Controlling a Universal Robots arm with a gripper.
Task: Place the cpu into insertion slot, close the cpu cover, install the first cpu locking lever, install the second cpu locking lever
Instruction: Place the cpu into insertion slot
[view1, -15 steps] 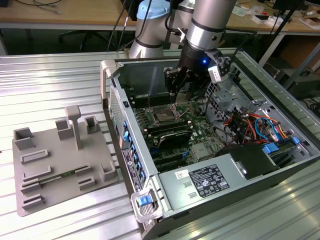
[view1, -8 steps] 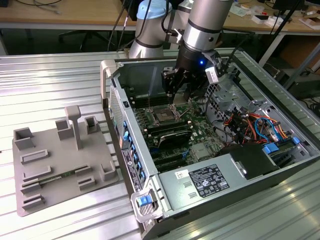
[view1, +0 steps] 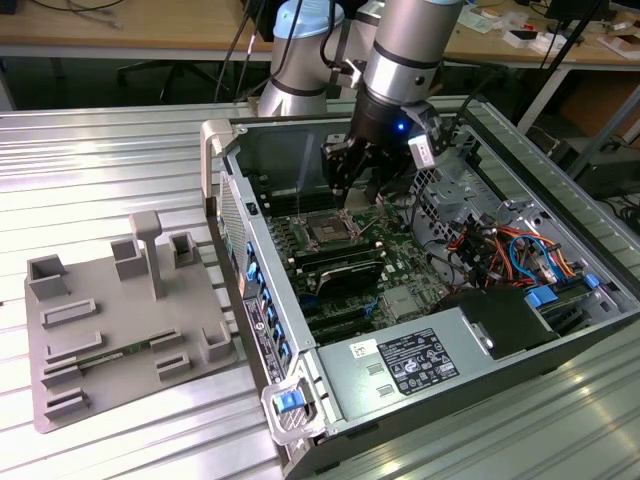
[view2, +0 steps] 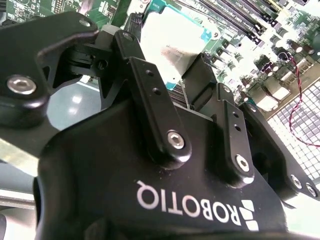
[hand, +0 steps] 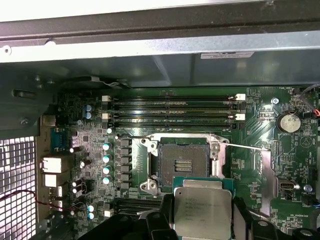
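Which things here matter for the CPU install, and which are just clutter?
Job: small flat silver-topped square cpu, clamped in the black gripper; square dark insertion slot with silver rim, empty.
Lying about: grey plastic fixture tray; long black RAM slots; round silver coin battery.

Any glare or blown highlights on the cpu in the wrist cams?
Second wrist view: the cpu is blown out, near white. First wrist view: the cpu is evenly lit, no glare; the insertion slot is dark, pin field visible. Exterior view: bright sheen on the ribbed table.
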